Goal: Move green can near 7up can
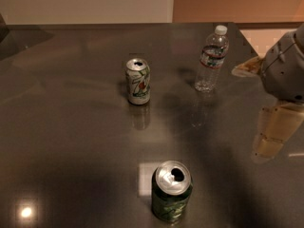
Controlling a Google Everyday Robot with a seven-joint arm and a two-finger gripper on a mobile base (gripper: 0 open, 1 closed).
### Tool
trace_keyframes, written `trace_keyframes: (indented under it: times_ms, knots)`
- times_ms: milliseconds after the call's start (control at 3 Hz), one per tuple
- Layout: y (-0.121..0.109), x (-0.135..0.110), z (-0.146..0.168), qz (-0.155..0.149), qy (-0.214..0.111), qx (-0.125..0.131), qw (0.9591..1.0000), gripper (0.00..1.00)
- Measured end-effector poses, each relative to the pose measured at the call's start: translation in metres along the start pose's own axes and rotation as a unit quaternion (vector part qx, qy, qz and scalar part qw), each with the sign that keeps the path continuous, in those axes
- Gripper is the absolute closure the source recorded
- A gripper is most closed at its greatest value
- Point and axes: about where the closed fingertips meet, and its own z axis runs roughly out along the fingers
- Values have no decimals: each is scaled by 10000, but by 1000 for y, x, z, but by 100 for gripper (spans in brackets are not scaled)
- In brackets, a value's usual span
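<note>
The green can stands at 6 o'clock on the bench, well apart from the 7up can toward 11. The pincer hangs at 3 o'clock, seemingly above the surface; its grip cannot be told.

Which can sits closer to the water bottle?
The 7up can, mostly white, just left of the water bottle. The dark green can stands far off at the front. The gripper hangs at the right edge, beyond the bottle.
</note>
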Motion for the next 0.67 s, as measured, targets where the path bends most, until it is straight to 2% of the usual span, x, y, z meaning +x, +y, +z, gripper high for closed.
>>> trace_keyframes:
  times_ms: [333, 667]
  knots:
    - [30, -21, 17, -424, -362, -345, 9978, 0]
    - [54, -42, 28, -834, -741, -519, 9924, 0]
